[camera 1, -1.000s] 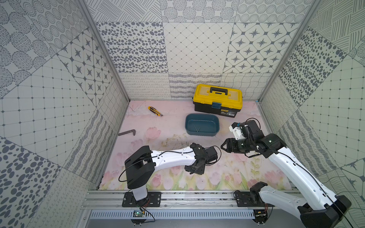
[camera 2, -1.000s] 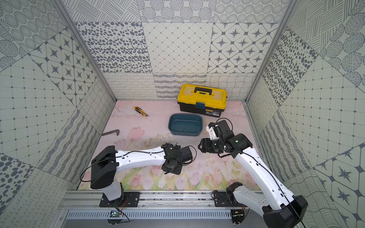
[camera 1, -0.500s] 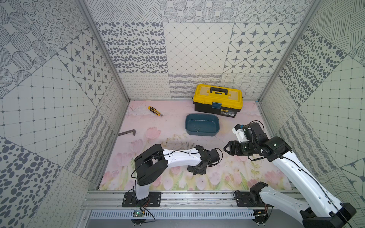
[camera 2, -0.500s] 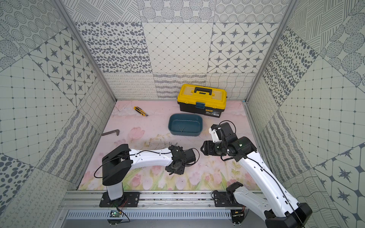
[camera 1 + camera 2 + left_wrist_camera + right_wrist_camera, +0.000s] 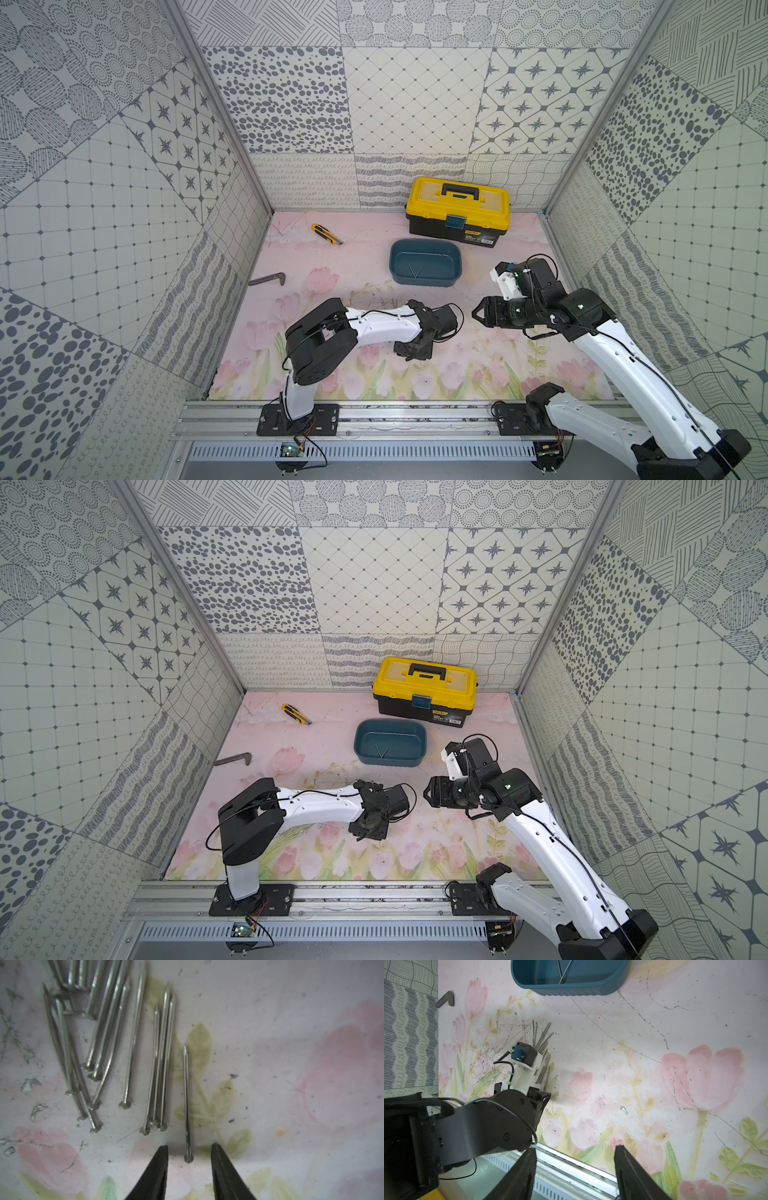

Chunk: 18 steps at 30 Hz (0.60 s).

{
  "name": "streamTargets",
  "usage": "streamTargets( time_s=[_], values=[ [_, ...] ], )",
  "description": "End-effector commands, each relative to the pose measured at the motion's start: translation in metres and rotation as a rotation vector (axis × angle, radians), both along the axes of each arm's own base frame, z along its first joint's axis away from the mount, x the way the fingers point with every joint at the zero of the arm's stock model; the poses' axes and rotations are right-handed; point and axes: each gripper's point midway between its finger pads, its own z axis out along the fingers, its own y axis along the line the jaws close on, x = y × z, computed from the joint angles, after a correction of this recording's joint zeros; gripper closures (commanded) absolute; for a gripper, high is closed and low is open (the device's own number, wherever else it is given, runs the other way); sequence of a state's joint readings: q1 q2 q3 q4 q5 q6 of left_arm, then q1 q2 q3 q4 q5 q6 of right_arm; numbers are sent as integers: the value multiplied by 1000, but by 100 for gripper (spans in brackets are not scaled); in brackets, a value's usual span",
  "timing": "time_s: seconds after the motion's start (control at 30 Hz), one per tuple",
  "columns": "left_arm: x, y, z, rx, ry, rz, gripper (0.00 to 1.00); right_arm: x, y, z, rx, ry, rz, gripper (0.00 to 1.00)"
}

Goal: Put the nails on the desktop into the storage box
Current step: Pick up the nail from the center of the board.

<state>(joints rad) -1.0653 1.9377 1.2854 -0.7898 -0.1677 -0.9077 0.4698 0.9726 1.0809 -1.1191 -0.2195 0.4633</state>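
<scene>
The left wrist view shows what the top views cannot. The left claw [image 5: 189, 1145] is open, with its two black tips on both sides of the head of a single nail [image 5: 186, 1095], not touching it. The other nails [image 5: 99, 1043] lie in a loose group just beside it.

In both top views this claw is low over the counter [image 5: 478, 374], and the nails there are too thin to see well.

The right wrist view shows the right claw [image 5: 574, 1149] open and empty, and two more nails lying crossed inside the storage box [image 5: 571, 989].

The counter is pale pink, printed with tulips and marked by dark scratches. A yellow toolbox [image 5: 457, 212], a utility knife [image 5: 327, 234] and an L-shaped bar [image 5: 268, 279] lie near the patterned grey walls [image 5: 415, 99].
</scene>
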Motion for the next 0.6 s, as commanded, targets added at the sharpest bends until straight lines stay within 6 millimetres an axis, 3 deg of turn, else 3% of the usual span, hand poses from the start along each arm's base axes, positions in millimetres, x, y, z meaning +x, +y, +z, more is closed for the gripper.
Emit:
streamTargets(
  time_s=[0.0, 0.27, 0.57],
  values=[
    [4, -9, -15, -6, 25, -48, 64, 3, -1, 12, 14, -41, -15, 35],
    [6, -10, -23, 0, 41, -42, 67, 3, 0, 13, 19, -41, -11, 35],
    [0, 6, -35, 68, 82, -20, 76, 4, 1, 12, 14, -40, 4, 35]
  ],
)
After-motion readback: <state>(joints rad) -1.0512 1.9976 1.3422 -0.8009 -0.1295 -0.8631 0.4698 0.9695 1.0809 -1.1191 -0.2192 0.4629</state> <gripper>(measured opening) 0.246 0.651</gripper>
